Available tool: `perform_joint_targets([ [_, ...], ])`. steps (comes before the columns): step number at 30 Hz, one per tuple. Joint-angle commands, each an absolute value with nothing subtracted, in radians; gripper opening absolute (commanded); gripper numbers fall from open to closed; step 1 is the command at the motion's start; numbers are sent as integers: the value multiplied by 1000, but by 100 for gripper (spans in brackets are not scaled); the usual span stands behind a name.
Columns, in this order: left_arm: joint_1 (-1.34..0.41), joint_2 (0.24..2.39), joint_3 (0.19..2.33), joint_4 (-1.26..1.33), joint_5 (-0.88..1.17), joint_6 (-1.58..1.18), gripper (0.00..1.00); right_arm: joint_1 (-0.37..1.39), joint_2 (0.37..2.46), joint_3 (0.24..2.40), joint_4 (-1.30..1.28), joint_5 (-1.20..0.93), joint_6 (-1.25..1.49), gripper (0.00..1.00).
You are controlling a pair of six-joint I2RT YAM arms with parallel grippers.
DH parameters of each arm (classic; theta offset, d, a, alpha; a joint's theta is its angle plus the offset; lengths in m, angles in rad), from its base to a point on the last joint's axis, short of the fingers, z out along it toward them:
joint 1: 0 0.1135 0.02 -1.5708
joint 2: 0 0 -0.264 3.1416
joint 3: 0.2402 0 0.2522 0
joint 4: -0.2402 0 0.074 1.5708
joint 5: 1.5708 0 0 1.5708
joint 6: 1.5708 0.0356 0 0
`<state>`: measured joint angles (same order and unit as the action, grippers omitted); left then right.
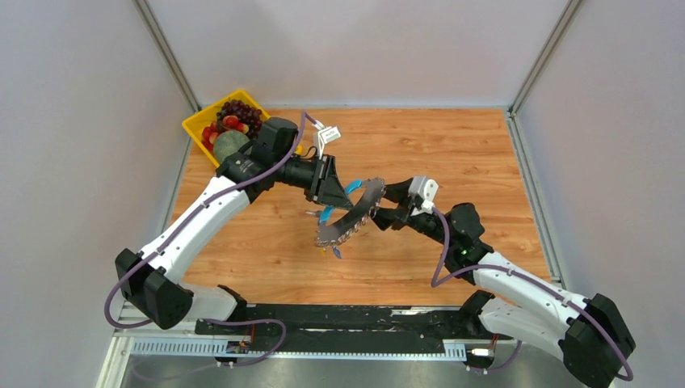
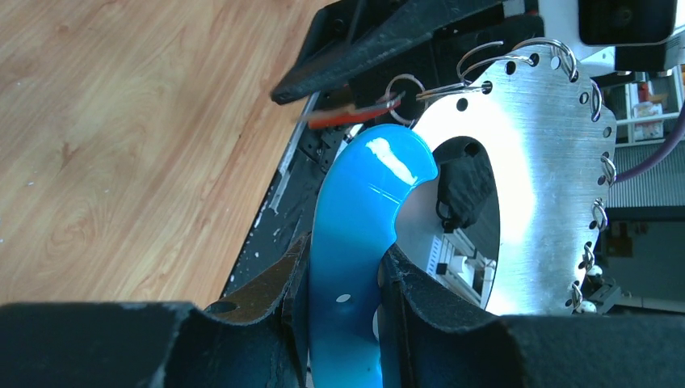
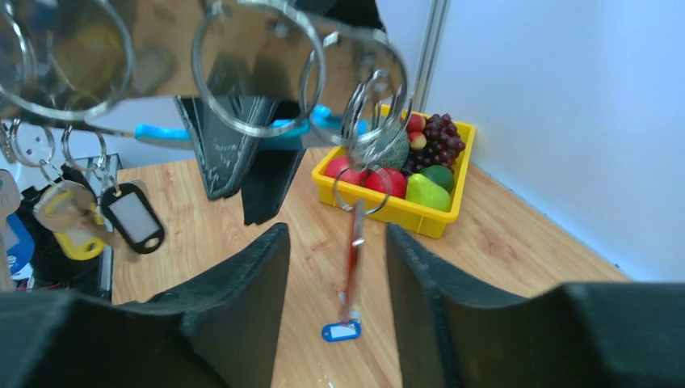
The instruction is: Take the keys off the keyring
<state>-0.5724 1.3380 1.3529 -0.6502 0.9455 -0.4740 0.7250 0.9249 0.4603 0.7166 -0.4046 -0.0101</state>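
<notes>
While the left gripper (image 2: 343, 279) pinches the blue grip of the keyring (image 2: 549, 121), holding that silvery perforated plate up off the table (image 3: 501, 242), the right gripper (image 3: 335, 234) is spread w/ nothing betw. its fingers. Just beyond its gap a red-stemmed key (image 3: 352, 259) dangles from a small split ring (image 3: 361, 192) on the plate's edge. A blue tag (image 3: 340, 331) shows below; can't tell if it hangs or lies on the table. A yellow-tag key (image 3: 69, 222) and a black-tag key (image 3: 135, 218) hang further along. Judged step: lining up on one key. Next move prob. needs the right fingers to advance, close on that key, then work it round the ring's coil w/o swinging the plate. A yellow fruit bin (image 3: 388, 212) sits behind, well apart.
</notes>
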Motion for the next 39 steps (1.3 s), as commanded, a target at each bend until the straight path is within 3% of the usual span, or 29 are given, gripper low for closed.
perform_joint_targets([
  [1,-571,1293,1342,-602,988,-499,0,737,936,508,818,-343,-22,47],
  [7,-571,1286,1333,-605,990,-489,0,738,917,504,796,-280,-39,0],
  [13,-571,1267,1352,-667,941,-396,0,738,837,499,648,-162,-131,0],
  [20,-571,1219,1292,-655,796,-292,29,738,778,560,543,-146,-245,0],
  [22,-571,1209,1273,-630,774,-285,31,738,791,599,508,-158,-263,0],
  [26,-571,1192,1250,-581,740,-294,20,738,816,646,476,-177,-271,0],
  [29,-571,1188,1251,-577,731,-301,2,739,819,643,478,-179,-264,0],
  [30,-572,1188,1253,-583,727,-304,1,738,820,637,479,-172,-255,0],
  [31,-571,1187,1259,-587,717,-307,0,738,823,631,478,-164,-241,5],
  [33,-571,1189,1275,-602,689,-315,0,738,837,623,452,-162,-206,34],
  [34,-571,1190,1283,-616,680,-320,0,738,846,622,428,-174,-193,43],
  [39,-571,1198,1366,-665,597,-324,0,738,818,517,389,-231,-76,54],
])
